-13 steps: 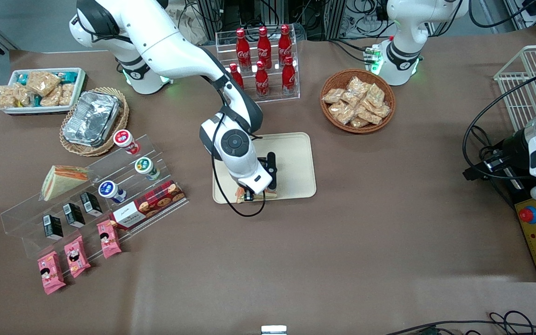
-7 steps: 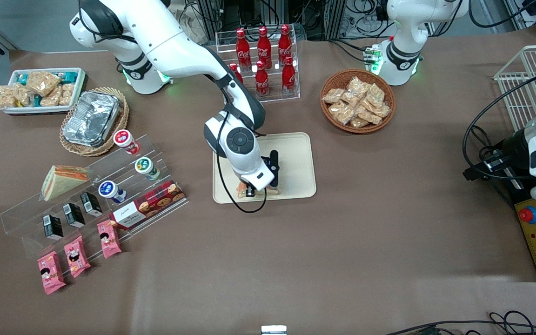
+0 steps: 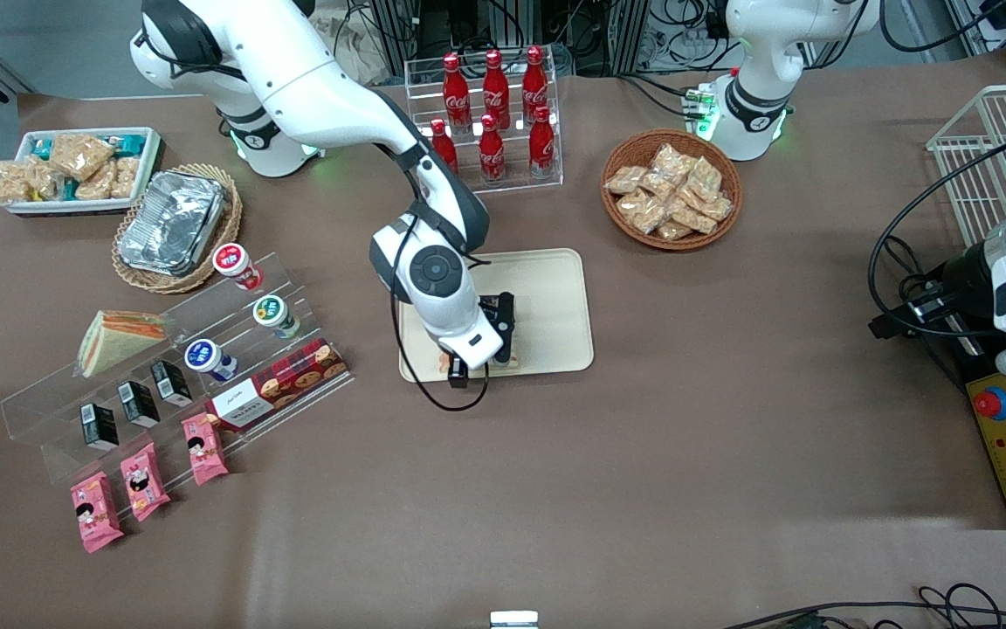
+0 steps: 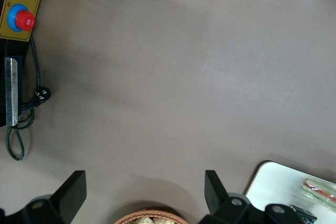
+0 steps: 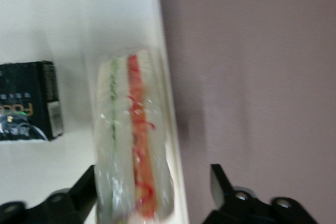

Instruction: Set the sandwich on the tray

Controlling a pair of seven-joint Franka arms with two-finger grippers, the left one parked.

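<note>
Spreading under the claw [image 5: 152,195], the brown tabletop [image 3: 643,454] carries the cream tray [image 3: 555,306], over whose front-camera edge the claw hangs. Directly below it the wrapped sandwich [image 5: 131,140] lies on the tray, along its rim. The claw's fingers [image 5: 223,187] stand apart on either side, apparently released, not pressing the wrap. Just beside the sandwich lies a small black carton [image 5: 26,100], also on the tray.
</note>
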